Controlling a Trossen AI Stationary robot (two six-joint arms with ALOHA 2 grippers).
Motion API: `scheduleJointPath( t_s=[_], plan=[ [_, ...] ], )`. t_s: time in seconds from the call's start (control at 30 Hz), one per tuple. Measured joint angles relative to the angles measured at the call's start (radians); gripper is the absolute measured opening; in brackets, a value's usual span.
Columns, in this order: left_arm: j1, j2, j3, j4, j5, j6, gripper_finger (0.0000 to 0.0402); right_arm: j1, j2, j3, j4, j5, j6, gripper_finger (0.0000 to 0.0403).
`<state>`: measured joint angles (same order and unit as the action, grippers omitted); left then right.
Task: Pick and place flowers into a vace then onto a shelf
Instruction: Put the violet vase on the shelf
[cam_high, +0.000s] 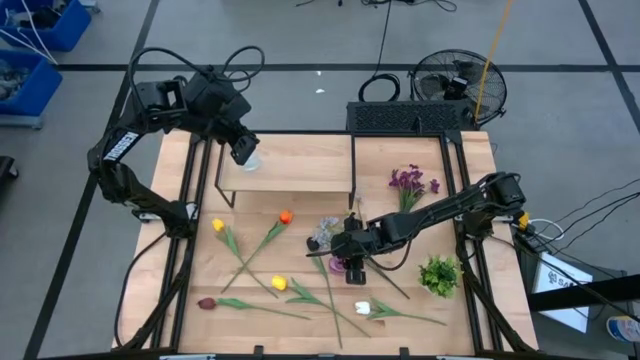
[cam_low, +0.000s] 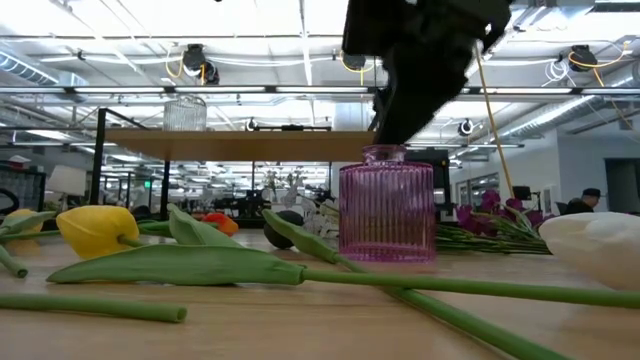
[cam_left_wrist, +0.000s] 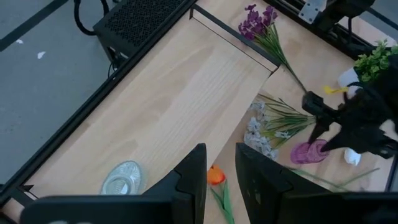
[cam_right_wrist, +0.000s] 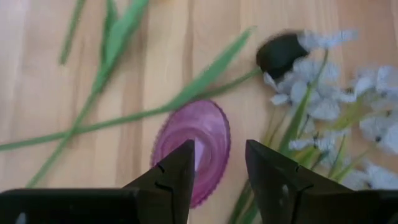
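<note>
A pink ribbed glass vase (cam_low: 387, 215) stands upright on its base on the table, also seen in the high view (cam_high: 356, 268). My right gripper (cam_right_wrist: 217, 171) is open and hovers just above the vase's mouth (cam_right_wrist: 193, 146), one finger over the rim. The flowers lie flat on the table: orange (cam_high: 286, 216), two yellow (cam_high: 279, 283), dark red (cam_high: 206, 303), white (cam_high: 362, 308), a purple cluster (cam_high: 410, 182) and pale blue sprays (cam_high: 325, 235). My left gripper (cam_left_wrist: 221, 180) is open above the left end of the shelf (cam_high: 300, 165). My right gripper comes down from above at the pink vase's rim (cam_low: 385, 150). Whether a finger touches the rim, I cannot tell. The vase stays upright on the table.
A clear ribbed glass (cam_high: 250, 160) stands on the shelf's left end, under my left gripper. A leafy green tuft (cam_high: 438, 275) sits near the table's right edge. Long stems cross the table around the vase. A black mesh box (cam_high: 410, 116) lies beyond the far edge.
</note>
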<state>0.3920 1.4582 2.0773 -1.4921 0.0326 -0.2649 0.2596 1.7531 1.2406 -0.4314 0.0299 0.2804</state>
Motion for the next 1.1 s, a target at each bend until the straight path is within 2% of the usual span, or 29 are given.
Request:
scheduleJointPath(
  t_s=[0.27,0.53,0.67,0.8,0.93,1.0,1.1],
  plan=[
    [0.0,0.0,0.0,0.0,-0.007,0.0,0.0088,0.0,-0.005,-0.065,0.064,0.0,0.015,0.0124],
    [0.0,0.0,0.0,0.0,-0.007,0.0,0.0088,-0.007,-0.007,-0.067,0.084,-0.005,-0.003,0.0021],
    [0.0,0.0,0.0,0.0,-0.008,0.0,0.0088,-0.009,-0.037,-0.071,0.077,-0.009,0.007,0.0021],
    [0.0,0.0,0.0,0.0,-0.008,0.0,0.0088,-0.01,-0.121,-0.071,0.058,0.001,0.003,0.0023],
    [0.0,0.0,0.0,0.0,-0.008,0.0,0.0088,-0.024,-0.201,0.016,-0.026,0.048,0.003,0.0018],
    [0.0,0.0,0.0,0.001,-0.008,0.0,0.0088,-0.044,-0.217,0.096,-0.087,0.054,-0.017,0.0018],
    [-0.001,0.0,0.0,0.001,-0.01,0.0,0.0088,-0.074,-0.221,0.258,-0.181,0.133,-0.096,0.0017]
  ],
)
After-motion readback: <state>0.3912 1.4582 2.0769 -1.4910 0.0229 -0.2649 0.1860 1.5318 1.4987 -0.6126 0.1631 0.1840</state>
